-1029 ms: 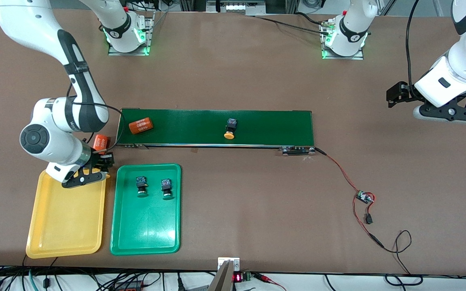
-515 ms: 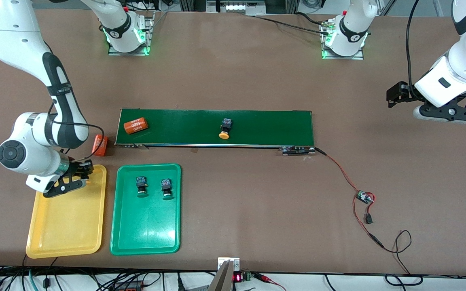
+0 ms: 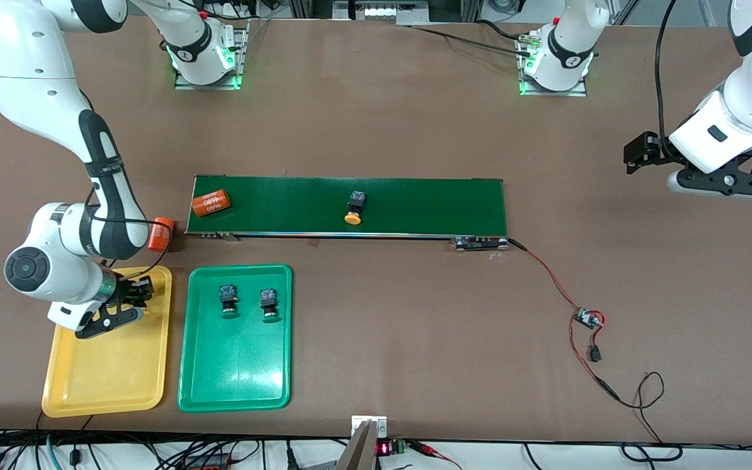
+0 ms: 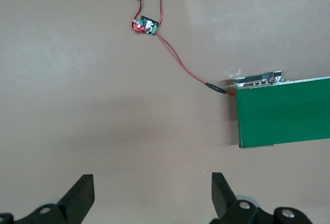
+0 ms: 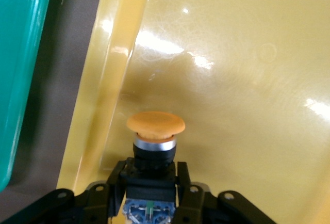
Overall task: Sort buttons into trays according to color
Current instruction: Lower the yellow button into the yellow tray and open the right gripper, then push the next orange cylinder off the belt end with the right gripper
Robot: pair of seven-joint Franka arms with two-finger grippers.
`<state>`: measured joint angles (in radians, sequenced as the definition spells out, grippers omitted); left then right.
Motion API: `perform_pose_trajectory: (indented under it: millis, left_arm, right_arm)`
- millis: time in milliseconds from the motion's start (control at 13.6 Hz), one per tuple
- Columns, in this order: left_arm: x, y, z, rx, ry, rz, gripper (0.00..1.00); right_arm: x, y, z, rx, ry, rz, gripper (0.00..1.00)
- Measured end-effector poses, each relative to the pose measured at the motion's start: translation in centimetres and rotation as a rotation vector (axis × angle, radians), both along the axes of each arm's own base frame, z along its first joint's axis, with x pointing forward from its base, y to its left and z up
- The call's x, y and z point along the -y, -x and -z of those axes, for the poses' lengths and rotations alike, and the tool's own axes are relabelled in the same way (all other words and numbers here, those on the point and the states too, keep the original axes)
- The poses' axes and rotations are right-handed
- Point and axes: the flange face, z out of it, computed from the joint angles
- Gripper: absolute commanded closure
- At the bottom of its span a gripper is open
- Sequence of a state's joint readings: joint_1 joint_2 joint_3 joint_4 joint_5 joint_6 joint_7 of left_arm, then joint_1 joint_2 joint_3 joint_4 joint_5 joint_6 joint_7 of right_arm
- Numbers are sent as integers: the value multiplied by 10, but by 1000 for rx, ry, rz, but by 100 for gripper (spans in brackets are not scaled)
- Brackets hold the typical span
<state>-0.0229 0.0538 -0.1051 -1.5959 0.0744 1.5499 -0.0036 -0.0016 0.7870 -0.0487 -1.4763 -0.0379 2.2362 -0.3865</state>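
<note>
My right gripper [image 3: 133, 299] is low over the yellow tray [image 3: 108, 372], at the tray's end farther from the front camera. It is shut on a yellow-orange capped button [image 5: 155, 123]; the fingers [image 5: 116, 177] clamp its black body just above the tray floor [image 5: 247, 79]. Two green-capped buttons [image 3: 228, 300] [image 3: 269, 304] lie in the green tray [image 3: 235, 372]. Another yellow-orange capped button [image 3: 354, 207] lies on the dark-green conveyor belt [image 3: 428, 205]. My left gripper [image 3: 637, 156] waits open and empty [image 4: 153, 193] over bare table at the left arm's end.
An orange "4680" cylinder [image 3: 211, 202] lies on the belt near the right arm's end. Another [image 3: 161, 234] lies on the table just off that end, by the yellow tray. A red-black cable with a small board [image 3: 588, 318] runs from the belt's motor end [image 4: 258, 78].
My right gripper has carried the button from the tray's corner by the green tray to over the yellow tray. The belt's button and cylinder have drifted toward the right arm's end.
</note>
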Motion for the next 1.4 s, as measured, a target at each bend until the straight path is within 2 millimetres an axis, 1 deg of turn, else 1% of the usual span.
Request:
perform_pose_trajectory:
  millis: [147, 368, 441, 588, 809, 956, 1029, 1176, 1323, 1397]
  left_arm:
    - [0, 0, 0, 0, 0, 0, 0]
    - [0, 0, 0, 0, 0, 0, 0]
    - [0, 0, 0, 0, 0, 0, 0]
    - [0, 0, 0, 0, 0, 0, 0]
    - [0, 0, 0, 0, 0, 0, 0]
    - [0, 0, 0, 0, 0, 0, 0]
    - [0, 0, 0, 0, 0, 0, 0]
    - [0, 0, 0, 0, 0, 0, 0]
    - [0, 0, 0, 0, 0, 0, 0]
    - [0, 0, 0, 0, 0, 0, 0]
  right_arm:
    - [0, 0, 2, 0, -7, 27, 0]
    - [0, -2, -1, 1, -11, 40, 0]
    - [-2, -1, -5, -13, -13, 42, 0]
    - [-20, 2, -30, -51, -19, 59, 0]
    - [-57, 13, -86, -71, -15, 136, 0]
    - [-88, 28, -109, -94, -31, 194, 0]
    - [-108, 37, -117, -103, -40, 218, 0]
    - [-155, 57, -125, -112, -36, 248, 0]
    - [-204, 77, -127, -132, -56, 260, 0]
    - [-225, 84, -127, -147, -83, 268, 0]
